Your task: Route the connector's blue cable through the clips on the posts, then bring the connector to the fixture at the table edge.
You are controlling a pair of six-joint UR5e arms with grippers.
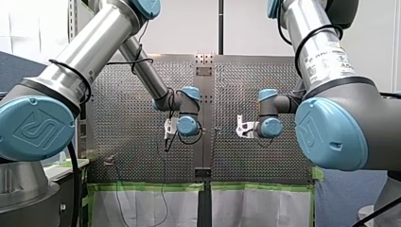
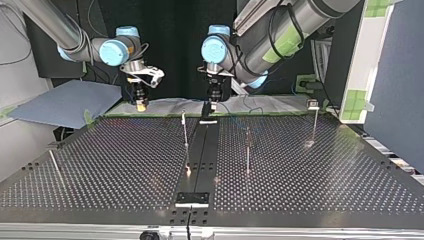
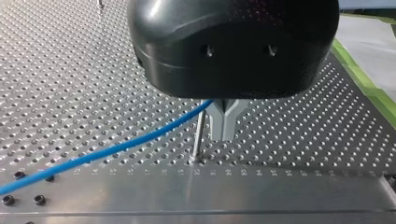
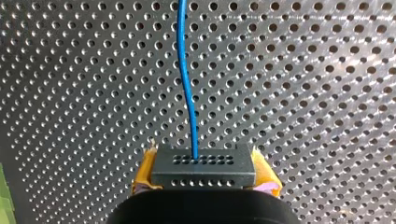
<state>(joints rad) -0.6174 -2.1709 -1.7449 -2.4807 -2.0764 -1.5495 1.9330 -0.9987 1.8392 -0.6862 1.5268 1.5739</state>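
Observation:
The black connector (image 4: pixel 204 168) sits between the yellow pads of my right gripper (image 4: pixel 205 181), which is shut on it. Its blue cable (image 4: pixel 187 79) runs straight ahead from it over the perforated table. In the left wrist view my left gripper (image 3: pixel 223 134) has its metal fingers shut on the blue cable (image 3: pixel 116 149), right beside a thin post (image 3: pixel 199 133). In the top view my right gripper (image 2: pixel 141 104) hangs at the far edge, left of centre. My left gripper (image 2: pixel 212 106) hangs over the far end of the black centre strip (image 2: pixel 204 150).
Thin posts stand on the table in the top view: one left of the strip (image 2: pixel 185 131), one right of it (image 2: pixel 247 150), one at the far right (image 2: pixel 314 122). A black block (image 2: pixel 192 198) sits at the strip's near end. A blue-grey pad (image 2: pixel 65 102) lies far left.

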